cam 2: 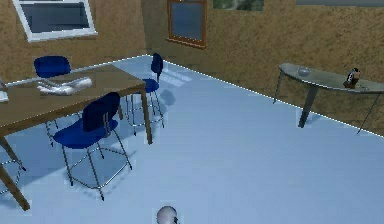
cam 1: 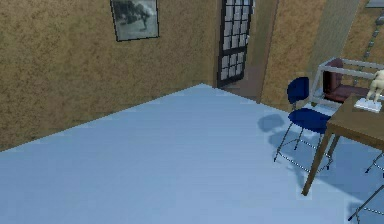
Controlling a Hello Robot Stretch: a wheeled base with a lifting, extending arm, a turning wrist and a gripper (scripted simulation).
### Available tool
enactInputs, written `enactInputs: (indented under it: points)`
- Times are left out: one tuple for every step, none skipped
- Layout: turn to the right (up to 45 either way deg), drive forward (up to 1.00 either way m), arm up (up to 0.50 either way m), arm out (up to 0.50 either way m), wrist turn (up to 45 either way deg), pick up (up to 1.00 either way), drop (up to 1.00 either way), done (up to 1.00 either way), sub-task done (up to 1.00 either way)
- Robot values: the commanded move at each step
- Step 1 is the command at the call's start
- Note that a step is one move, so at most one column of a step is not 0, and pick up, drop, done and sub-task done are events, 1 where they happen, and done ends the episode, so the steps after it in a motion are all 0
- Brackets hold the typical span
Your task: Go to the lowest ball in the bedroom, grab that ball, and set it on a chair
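Observation:
A small pale round thing (cam 2: 167, 214), part of the robot's own arm, shows at the arm side view's bottom edge. Blue chairs stand around a wooden table (cam 2: 60, 98): one in front (cam 2: 95, 125), one behind (cam 2: 52, 67), one at its far end (cam 2: 152, 80). The forward view has a blue chair (cam 1: 305, 108) beside the same kind of wooden table (cam 1: 362, 118) at the right.
A dark glazed door (cam 1: 235, 40) and a framed picture (cam 1: 134, 18) are on the far walls. A white-framed box (cam 1: 345, 82) stands behind the table. A grey half-round side table (cam 2: 320, 80) carries a dark item (cam 2: 351, 77). Wide blue floor (cam 1: 150, 160) lies ahead.

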Motion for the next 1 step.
enactInputs:
  points:
    - [0.0,0.00,0.00,0.00,0.0,1.00,0.00,0.00,0.00]
